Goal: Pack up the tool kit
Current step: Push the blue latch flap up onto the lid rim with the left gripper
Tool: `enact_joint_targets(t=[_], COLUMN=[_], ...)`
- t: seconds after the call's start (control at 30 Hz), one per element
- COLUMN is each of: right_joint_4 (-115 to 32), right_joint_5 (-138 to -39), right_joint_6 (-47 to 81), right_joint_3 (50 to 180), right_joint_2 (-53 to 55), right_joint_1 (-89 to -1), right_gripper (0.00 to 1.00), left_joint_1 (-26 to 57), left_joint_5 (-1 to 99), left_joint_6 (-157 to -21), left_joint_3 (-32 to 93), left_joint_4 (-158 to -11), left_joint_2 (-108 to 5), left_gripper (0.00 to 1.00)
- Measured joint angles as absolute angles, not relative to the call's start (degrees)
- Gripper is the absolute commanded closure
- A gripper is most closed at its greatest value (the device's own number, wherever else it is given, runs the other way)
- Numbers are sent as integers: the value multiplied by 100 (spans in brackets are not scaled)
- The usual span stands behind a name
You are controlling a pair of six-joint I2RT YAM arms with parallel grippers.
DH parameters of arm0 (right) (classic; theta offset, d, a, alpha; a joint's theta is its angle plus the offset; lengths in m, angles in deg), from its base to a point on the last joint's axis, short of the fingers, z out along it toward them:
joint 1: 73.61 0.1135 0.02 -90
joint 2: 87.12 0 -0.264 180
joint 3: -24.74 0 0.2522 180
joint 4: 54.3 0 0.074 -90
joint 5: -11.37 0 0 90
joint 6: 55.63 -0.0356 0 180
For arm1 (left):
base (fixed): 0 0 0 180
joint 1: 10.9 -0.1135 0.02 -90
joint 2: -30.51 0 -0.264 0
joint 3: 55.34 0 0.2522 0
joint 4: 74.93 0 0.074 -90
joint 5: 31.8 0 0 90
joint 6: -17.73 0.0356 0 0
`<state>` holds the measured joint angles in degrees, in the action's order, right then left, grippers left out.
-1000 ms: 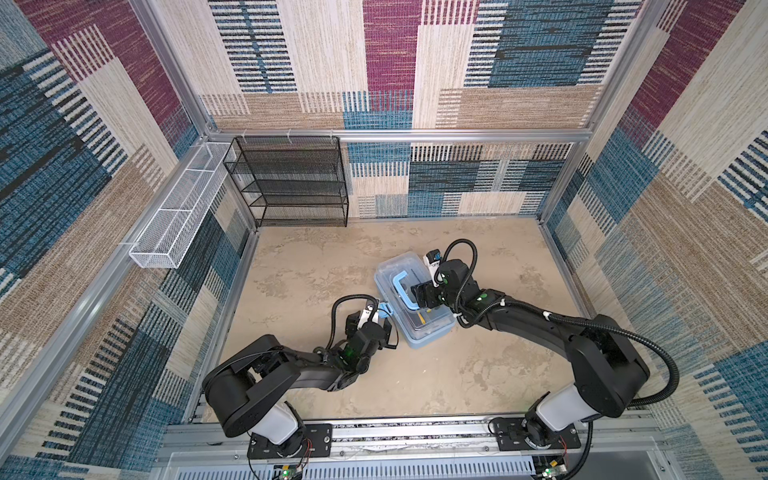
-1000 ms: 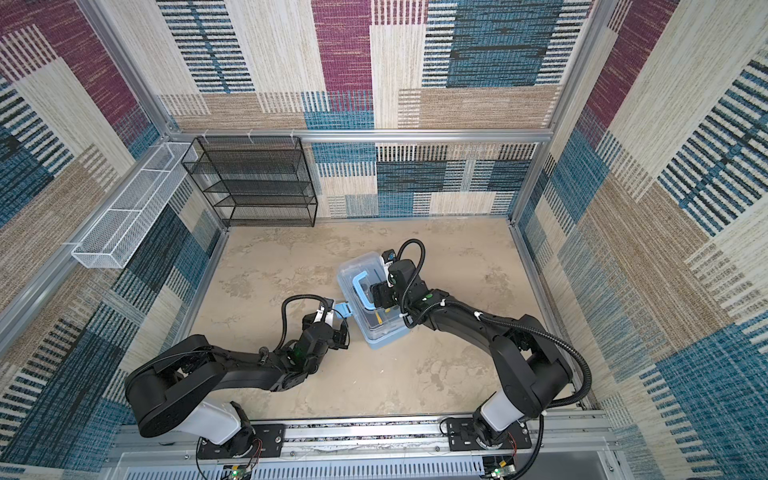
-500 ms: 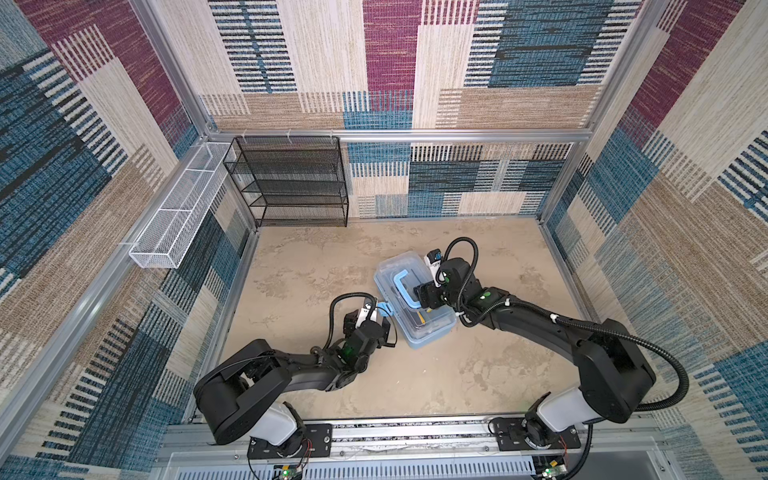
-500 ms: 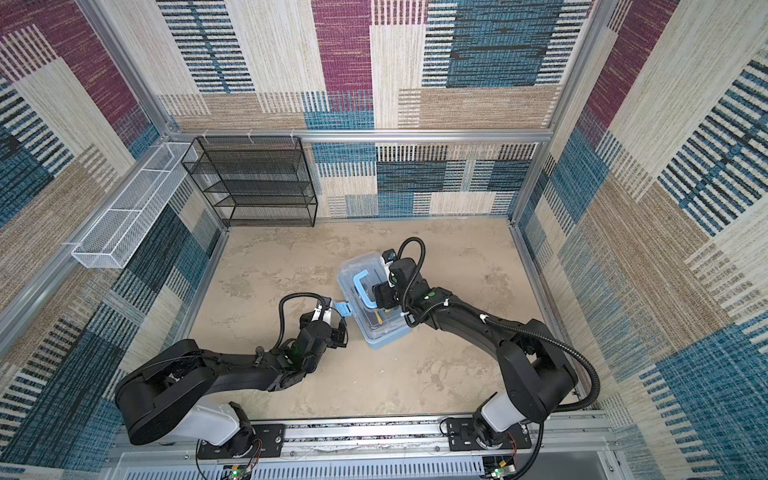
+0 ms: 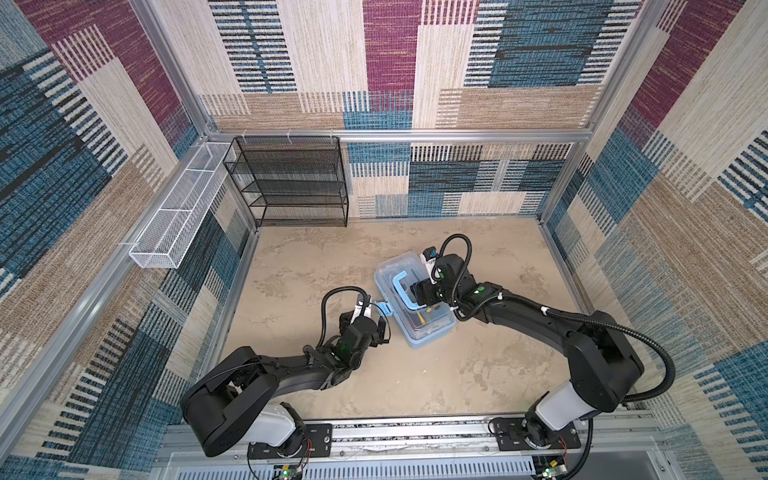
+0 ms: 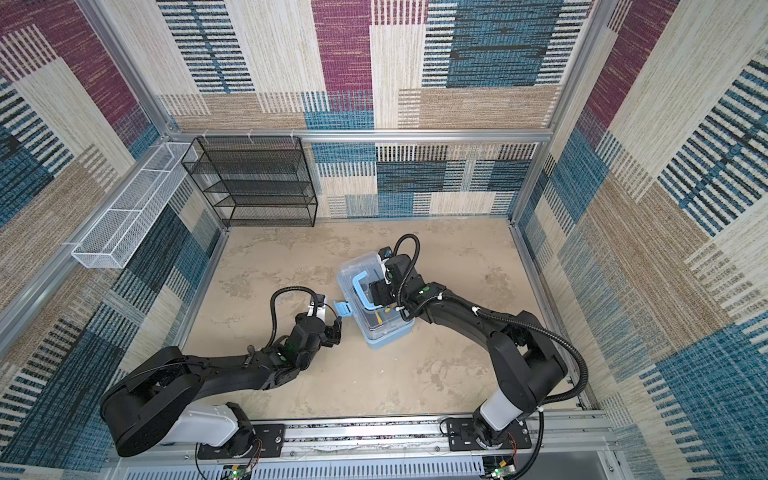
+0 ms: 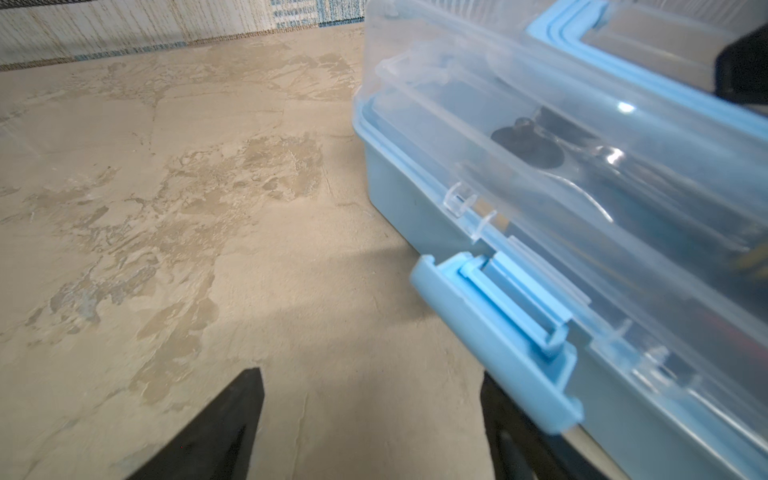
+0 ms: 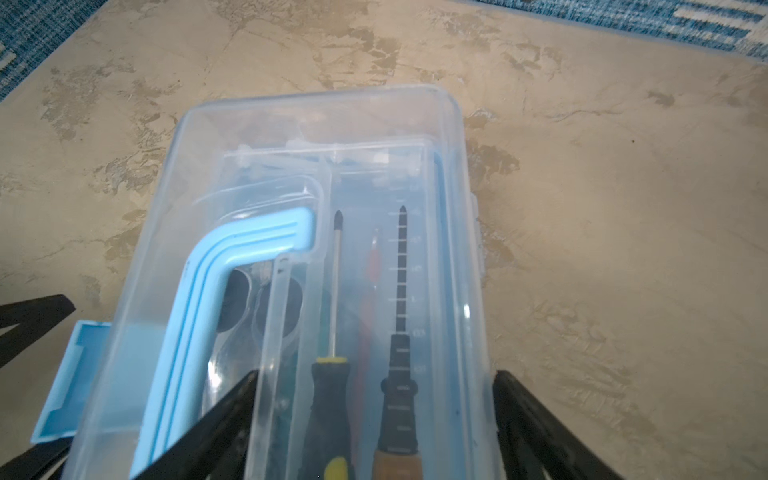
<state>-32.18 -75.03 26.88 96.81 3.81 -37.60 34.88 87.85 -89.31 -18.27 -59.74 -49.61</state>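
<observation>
The tool kit's light-blue toolbox (image 5: 432, 332) (image 6: 388, 338) lies mid-floor with its clear lid (image 8: 316, 124) down. Through the lid I see a black-and-yellow screwdriver (image 8: 332, 374) and a banded tool (image 8: 400, 291). The side latch (image 7: 494, 340) (image 5: 384, 309) sticks out, flipped open. My left gripper (image 5: 380, 328) (image 7: 374, 415) is open just above the floor beside the box, one finger under the latch. My right gripper (image 5: 417, 293) (image 8: 374, 415) is open over the lid next to the blue handle (image 8: 199, 316), one finger on the lid and one outside the box wall.
A black mesh shelf rack (image 5: 291, 183) stands at the back left against the wall. A long white mesh basket (image 5: 178, 212) hangs on the left wall. Patterned walls close in the sandy floor (image 5: 299, 266) on three sides.
The left arm has shifted slightly near its base. Both grippers stay open at the toolbox and the box has not moved.
</observation>
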Motion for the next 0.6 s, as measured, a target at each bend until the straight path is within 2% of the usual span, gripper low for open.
enact_joint_targets(t=[0.4,0.6], right_joint_4=[-2875,-2879], right_joint_5=[-7241,-7265], right_joint_6=[2692,2664], right_joint_3=[9742,9770], right_joint_2=[-30,-124], right_joint_1=[-3707,-3705], right_gripper=[8,13], left_joint_1=[3372,3296], left_joint_5=[8599,8391], left_joint_6=[-9147,-9182], left_joint_3=[-1923,-1925], left_joint_4=[-5976,-5974], left_joint_2=[-4797,-4747], left_gripper=[14,15])
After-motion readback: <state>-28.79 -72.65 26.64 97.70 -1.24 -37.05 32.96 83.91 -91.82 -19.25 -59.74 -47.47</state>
